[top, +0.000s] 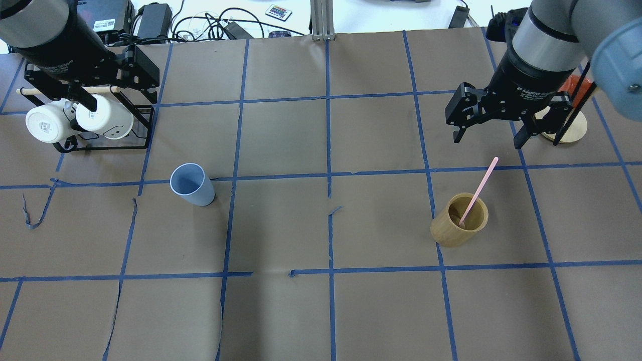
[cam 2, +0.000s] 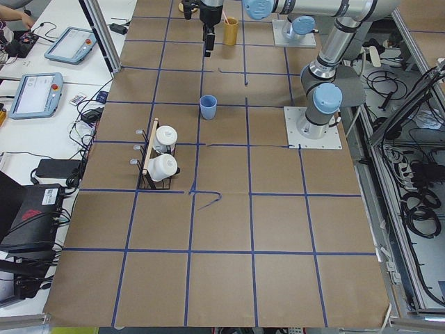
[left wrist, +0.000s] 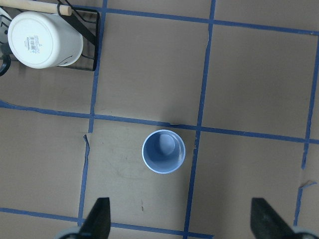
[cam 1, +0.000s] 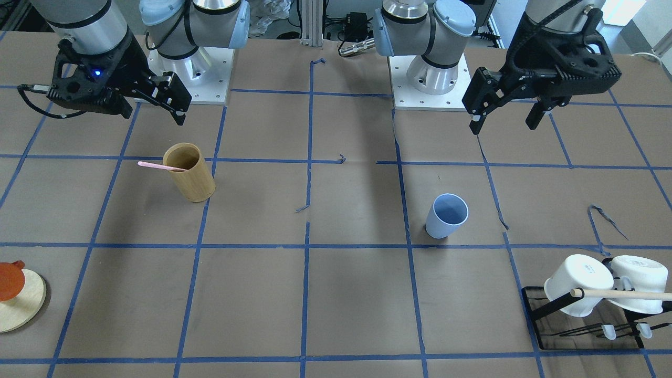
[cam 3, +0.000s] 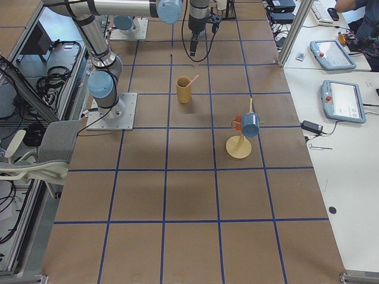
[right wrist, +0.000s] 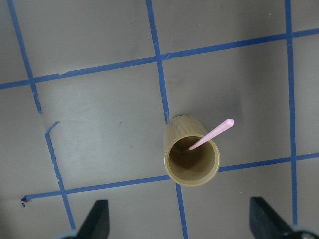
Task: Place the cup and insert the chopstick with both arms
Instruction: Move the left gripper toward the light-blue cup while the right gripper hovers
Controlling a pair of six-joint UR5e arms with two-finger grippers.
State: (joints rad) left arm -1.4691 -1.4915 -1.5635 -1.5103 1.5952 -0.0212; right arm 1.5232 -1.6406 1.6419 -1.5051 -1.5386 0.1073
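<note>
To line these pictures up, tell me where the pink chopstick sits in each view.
Front-facing: pink chopstick left of centre.
Overhead: chopstick in right half.
Exterior left: chopstick near top edge, tiny.
Exterior right: chopstick upper centre.
Left wrist: not in it.
Right wrist: chopstick near centre.
Shared landmark: the bamboo cup holding it.

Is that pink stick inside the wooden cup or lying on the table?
Inside. The pink stick stands with its lower end in the upright wooden cup, top leaning over the rim.
</note>
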